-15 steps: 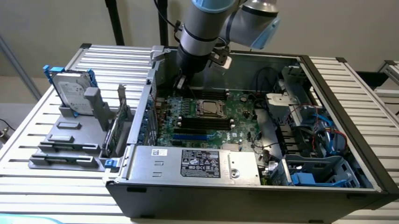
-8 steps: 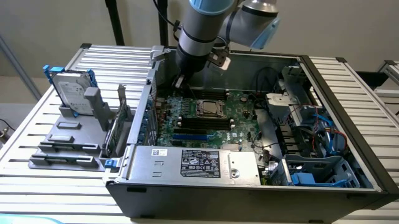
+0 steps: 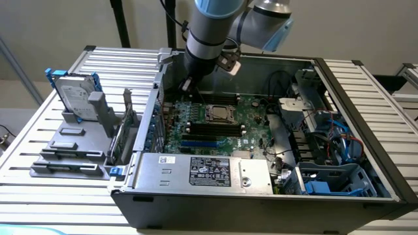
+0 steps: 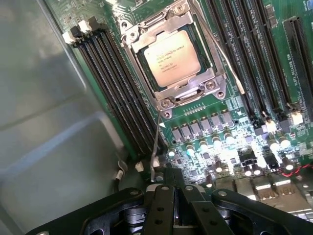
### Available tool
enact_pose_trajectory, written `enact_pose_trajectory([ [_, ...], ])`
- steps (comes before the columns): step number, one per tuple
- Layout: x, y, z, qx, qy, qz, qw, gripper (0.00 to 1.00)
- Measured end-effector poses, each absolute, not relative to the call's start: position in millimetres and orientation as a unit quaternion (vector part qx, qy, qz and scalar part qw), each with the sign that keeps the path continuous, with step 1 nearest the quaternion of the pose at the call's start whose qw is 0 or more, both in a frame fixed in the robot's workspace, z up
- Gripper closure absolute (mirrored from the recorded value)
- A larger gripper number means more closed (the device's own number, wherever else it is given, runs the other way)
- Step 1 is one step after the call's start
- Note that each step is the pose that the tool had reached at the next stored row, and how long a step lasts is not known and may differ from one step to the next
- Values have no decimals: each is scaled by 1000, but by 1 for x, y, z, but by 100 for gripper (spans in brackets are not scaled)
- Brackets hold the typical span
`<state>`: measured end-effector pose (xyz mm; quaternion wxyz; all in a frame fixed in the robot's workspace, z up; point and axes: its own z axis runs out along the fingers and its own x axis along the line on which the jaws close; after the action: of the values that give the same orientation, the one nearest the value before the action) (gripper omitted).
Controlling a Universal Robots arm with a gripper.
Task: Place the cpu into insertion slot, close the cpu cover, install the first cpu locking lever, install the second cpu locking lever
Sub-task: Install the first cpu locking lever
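Plain pale wall across the back, softly and evenly lit. A slatted metal table spreads wide in front. Two black poles rise behind it, and another slatted bench peeks in at the exterior view's right.

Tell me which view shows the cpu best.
The wrist view: the cpu lies close and face-up, its silvery top framed by the cpu cover. In the exterior view the cpu is a small patch on the motherboard.
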<state>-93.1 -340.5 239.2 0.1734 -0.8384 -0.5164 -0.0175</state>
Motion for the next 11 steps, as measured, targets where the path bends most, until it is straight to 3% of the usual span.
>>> enact_pose_trajectory([
  [11, -94, -341, 239, -867, -462, -36, 185, 89],
])
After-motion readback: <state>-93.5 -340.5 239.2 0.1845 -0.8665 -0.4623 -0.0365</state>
